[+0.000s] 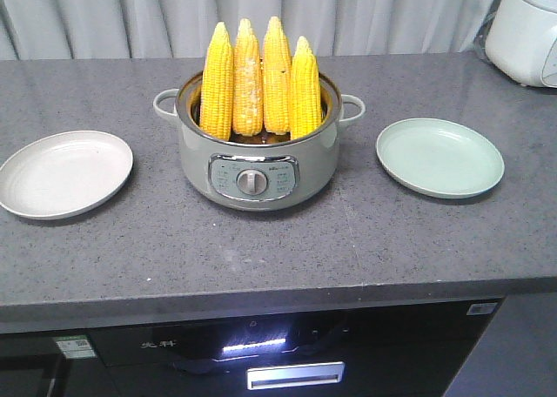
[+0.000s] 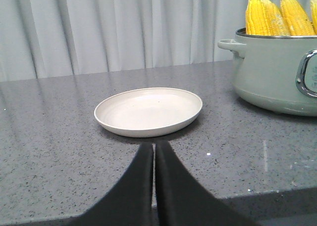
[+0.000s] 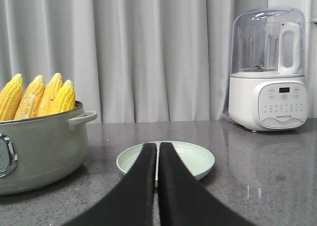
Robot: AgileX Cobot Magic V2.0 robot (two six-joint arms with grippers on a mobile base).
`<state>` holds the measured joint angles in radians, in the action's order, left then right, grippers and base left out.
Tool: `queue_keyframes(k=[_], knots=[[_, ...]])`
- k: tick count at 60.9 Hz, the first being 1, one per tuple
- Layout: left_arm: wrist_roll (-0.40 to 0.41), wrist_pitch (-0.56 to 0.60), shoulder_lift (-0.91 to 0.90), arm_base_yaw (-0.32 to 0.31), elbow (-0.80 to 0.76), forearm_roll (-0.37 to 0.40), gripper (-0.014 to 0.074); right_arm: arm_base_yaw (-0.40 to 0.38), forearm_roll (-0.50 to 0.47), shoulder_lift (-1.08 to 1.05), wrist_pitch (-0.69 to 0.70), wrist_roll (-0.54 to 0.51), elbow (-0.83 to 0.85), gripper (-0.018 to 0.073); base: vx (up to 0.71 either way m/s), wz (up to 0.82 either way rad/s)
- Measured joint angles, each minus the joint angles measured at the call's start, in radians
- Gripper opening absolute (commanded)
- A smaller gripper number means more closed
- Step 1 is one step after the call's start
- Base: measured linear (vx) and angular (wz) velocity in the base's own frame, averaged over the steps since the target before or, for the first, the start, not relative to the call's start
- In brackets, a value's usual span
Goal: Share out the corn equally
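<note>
front: four corn cobs (image 1: 258,79) stand upright in pot (image 1: 257,166), tips up, between white plate (image 1: 65,172) and green plate (image 1: 439,158) | left wrist: left gripper (image 2: 154,149) fingers pressed together, empty, facing white plate | right wrist: right gripper (image 3: 158,147) fingers together, empty, facing green plate

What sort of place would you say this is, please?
Most likely a home-style kitchen: a grey stone counter, an electric pot holding corn, and a blender by the curtain.
</note>
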<state>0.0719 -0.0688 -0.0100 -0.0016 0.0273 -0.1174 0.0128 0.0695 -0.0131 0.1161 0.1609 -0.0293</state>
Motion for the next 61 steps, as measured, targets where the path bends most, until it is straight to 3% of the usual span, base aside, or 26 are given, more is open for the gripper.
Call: queue_keyframes(k=[61], knots=[[0.0, 0.0, 0.0, 0.0, 0.0, 0.0, -0.0007, 0.0, 0.0, 0.0, 0.0, 0.0, 0.0, -0.0001, 0.02, -0.01]])
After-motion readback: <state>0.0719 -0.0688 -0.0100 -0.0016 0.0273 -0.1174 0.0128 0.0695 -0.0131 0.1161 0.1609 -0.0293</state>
